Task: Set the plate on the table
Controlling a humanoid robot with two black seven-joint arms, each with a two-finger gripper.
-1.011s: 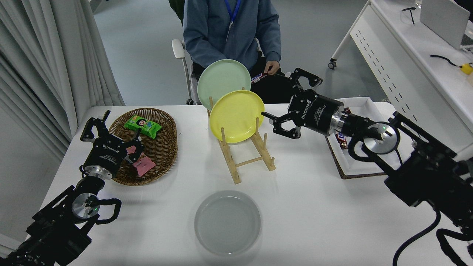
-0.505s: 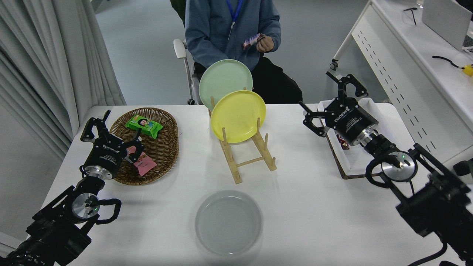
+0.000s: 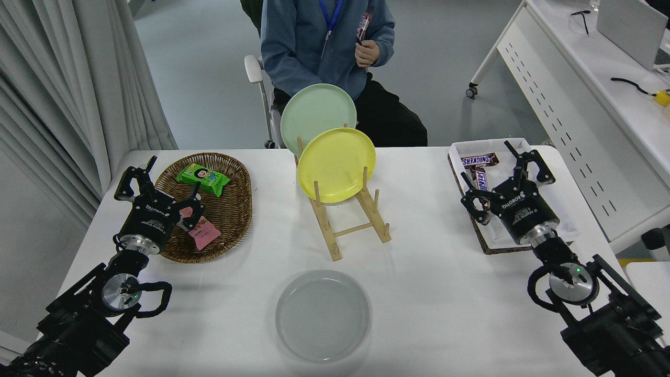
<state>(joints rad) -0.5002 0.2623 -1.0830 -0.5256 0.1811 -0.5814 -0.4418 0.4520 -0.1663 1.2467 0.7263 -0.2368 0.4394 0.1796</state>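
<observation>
Grey and smooth, the round plate point(image 3: 322, 315) with its low raised rim lies flat on the white table point(image 3: 445, 293) at the near edge, unchanged from a second ago. The left gripper point(image 3: 157, 180) sits parked at the lower left over the near rim of the oval wicker basket point(image 3: 230, 209), fingers spread and empty. The right gripper point(image 3: 502, 180), fingers splayed and empty, has pulled back from beside the yellow plate to hover over the white tray point(image 3: 560, 222) at the table's right, close to the Snickers bars point(image 3: 479, 168). In the basket lie a green snack packet point(image 3: 202, 178) and a pink one point(image 3: 203, 234). Mid-table stands a wooden dowel rack point(image 3: 350, 220) holding the glossy yellow plate point(image 3: 336, 165) upright, with the pale green plate point(image 3: 317, 118) behind it. Beyond the table sits a person in a blue hoodie point(image 3: 314, 42), whose hand point(image 3: 366, 52) has risen to the chest with a wrapped bar.
</observation>
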